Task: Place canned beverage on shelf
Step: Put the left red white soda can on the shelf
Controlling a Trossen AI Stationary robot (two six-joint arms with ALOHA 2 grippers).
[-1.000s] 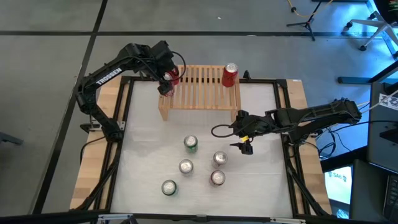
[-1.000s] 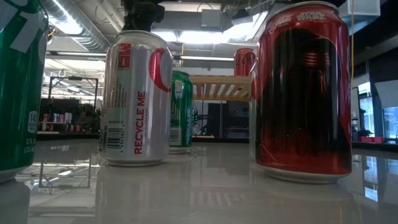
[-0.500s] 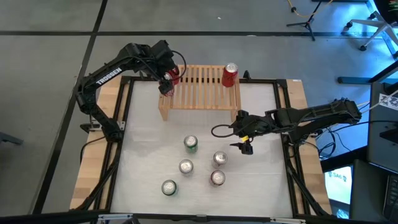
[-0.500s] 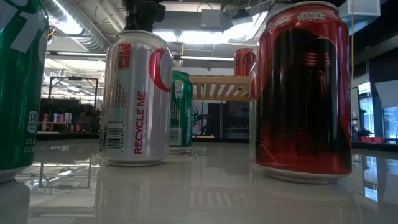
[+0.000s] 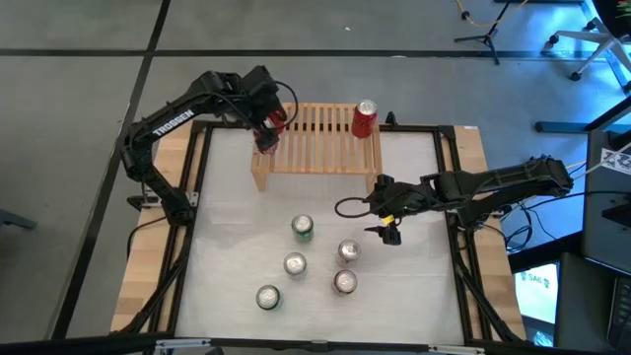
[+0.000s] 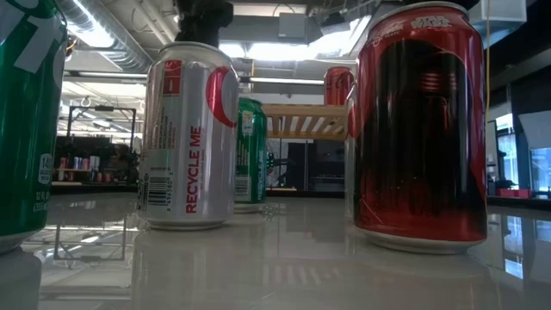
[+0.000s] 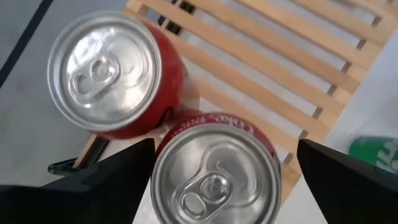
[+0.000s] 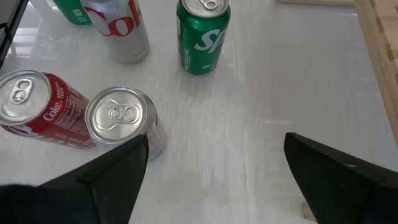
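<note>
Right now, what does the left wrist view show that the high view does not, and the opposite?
Only the left wrist view shows two red cans close together at the shelf's end, with the open left end effector around the nearer one.

Only the high view shows the right end effector, five cans on the table, and another red can on the shelf's other end.

Both show the shelf.

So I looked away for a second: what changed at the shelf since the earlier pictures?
The left gripper opened a bit wider around the red can at the left end of the shelf and shifted slightly; the can stands there beside another red can. The right gripper, the can at the shelf's right end and the five table cans did not move.
</note>
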